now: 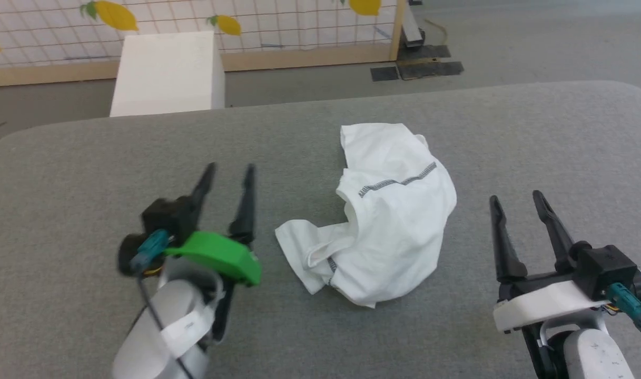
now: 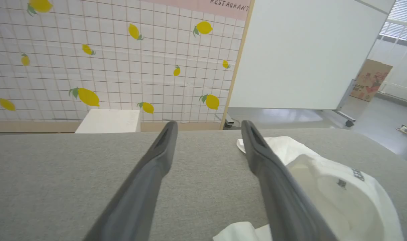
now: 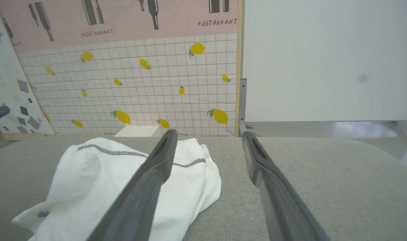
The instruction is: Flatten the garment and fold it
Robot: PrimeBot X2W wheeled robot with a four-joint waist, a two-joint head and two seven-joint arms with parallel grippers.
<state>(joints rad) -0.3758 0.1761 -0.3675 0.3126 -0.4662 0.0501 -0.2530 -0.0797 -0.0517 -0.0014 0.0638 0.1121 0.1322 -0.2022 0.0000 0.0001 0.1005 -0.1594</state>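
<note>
The head camera looks down across the table (image 1: pixel 62 173) toward its far edge; both wrist cameras sit low, sharing the garment (image 1: pixel 399 221).

Bare table (image 1: pixel 62 173) lies open all round the garment (image 1: pixel 388 221), widest at 9 and 3 o'clock, where the left gripper (image 1: pixel 230 167) and right gripper (image 1: pixel 515 197) sit (both spread). A white box (image 1: pixel 167 73) stands at 11 o'clock, beyond the far edge.

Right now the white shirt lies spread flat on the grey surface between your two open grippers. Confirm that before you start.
Wrong in one respect: the garment is not spread flat. The head view shows it crumpled in a heap with folds over itself. The rest stands: it lies on the grey surface between the left gripper and the right gripper, both open.
</note>
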